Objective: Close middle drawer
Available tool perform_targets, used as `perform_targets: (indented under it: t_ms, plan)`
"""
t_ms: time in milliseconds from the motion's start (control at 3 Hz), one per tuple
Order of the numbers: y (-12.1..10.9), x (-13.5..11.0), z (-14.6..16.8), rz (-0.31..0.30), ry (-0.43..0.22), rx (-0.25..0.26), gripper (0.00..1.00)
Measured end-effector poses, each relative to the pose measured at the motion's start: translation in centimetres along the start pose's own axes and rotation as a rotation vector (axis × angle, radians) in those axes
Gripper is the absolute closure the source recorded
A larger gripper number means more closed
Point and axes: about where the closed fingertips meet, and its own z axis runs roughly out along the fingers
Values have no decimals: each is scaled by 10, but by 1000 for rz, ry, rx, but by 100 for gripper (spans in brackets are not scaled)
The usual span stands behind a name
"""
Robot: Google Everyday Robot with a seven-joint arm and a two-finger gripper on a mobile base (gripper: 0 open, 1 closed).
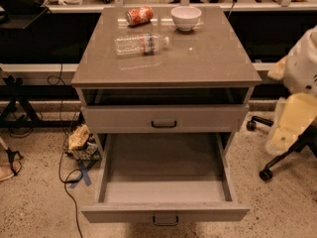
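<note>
So, left to right: the middle drawer is pulled far out from the cabinet. It has a flat matte grey front and a small black bar handle. I can't read the label on the clear plastic bottle. My gripper hangs off the cabinet's right side, and I can't tell its state.

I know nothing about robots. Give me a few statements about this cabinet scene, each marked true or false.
1. The middle drawer is pulled far out and empty. True.
2. The bottle on the cabinet top stands upright. False: it lies on its side.
3. A white bowl sits near the cabinet top's back edge. True.
4. The end effector grips the drawer's handle. False: it hangs at the picture's right edge, apart from the cabinet.
5. The can lies right of the bowl. False: it lies to its left in the picture.
</note>
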Motion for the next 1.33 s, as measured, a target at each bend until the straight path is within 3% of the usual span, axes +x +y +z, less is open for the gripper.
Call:
perform_targets:
  t_ms: [333, 667, 1000, 1333]
  plan:
    - [36, 23, 78, 126, -44, -179, 0]
    - [80, 45, 151, 234, -83, -308, 19]
    - [140, 73, 243, 376, -111, -432, 50]
    - [170, 87, 299, 473, -113, -487, 73]
